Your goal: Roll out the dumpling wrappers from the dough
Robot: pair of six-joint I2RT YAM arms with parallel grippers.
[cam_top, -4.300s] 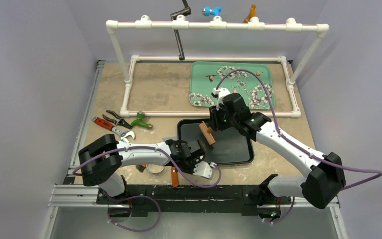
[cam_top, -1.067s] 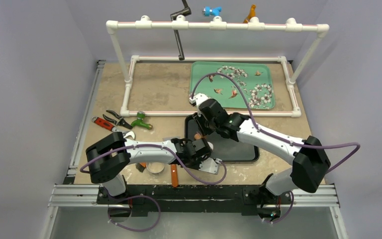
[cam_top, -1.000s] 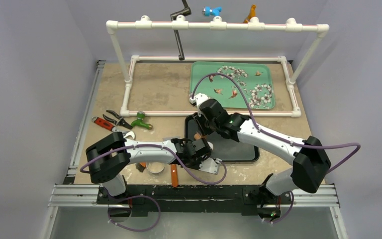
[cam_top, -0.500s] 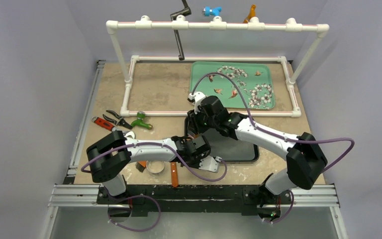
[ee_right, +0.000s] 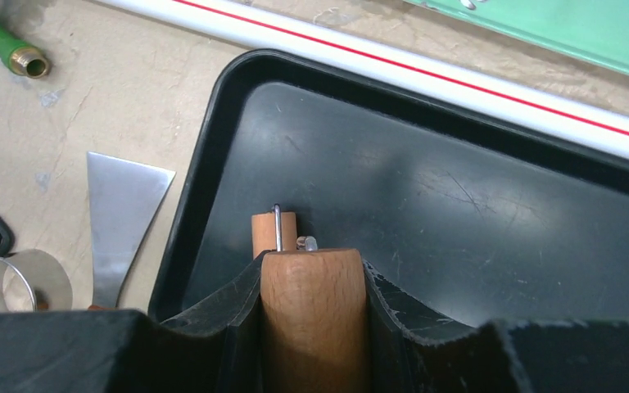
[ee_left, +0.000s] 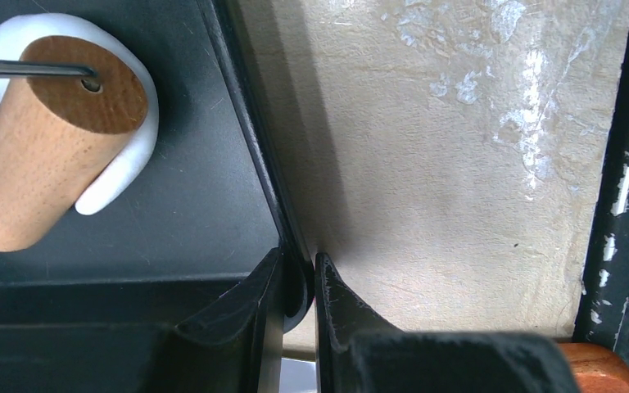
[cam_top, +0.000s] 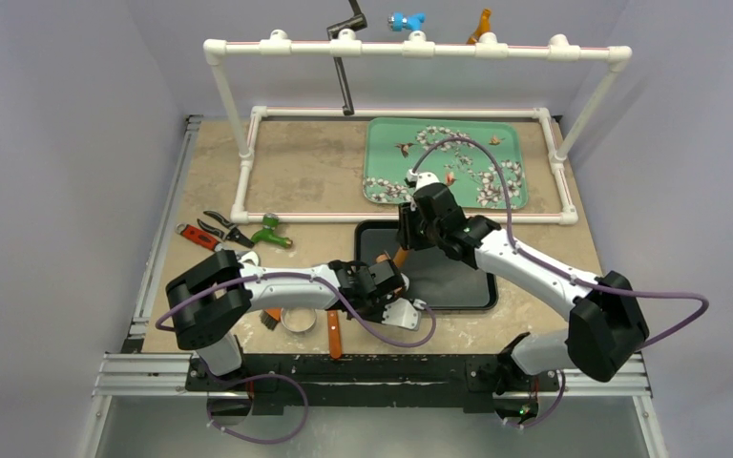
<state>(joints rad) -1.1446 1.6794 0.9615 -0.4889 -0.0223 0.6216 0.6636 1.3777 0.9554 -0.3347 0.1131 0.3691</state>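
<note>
A white lump of dough lies flattened in the black tray, partly under the wooden roller. No cut round wrapper shows. My right gripper is shut on the roller's wooden handle, and the roller's drum rests near the tray's left wall. My left gripper is shut on the tray's near rim, one finger inside and one outside. The dough is mostly hidden in the top view and hidden in the right wrist view.
A metal ring cutter and a scraper lie left of the tray by the table's near edge. The scraper blade and cutter also show in the right wrist view. A wrench, pliers and a green nozzle lie farther left. A PVC frame and a green flowered tray stand behind.
My right gripper drew the roller toward the tray's left wall, then moved back right and away. My left gripper kept its hold on the tray rim.
</note>
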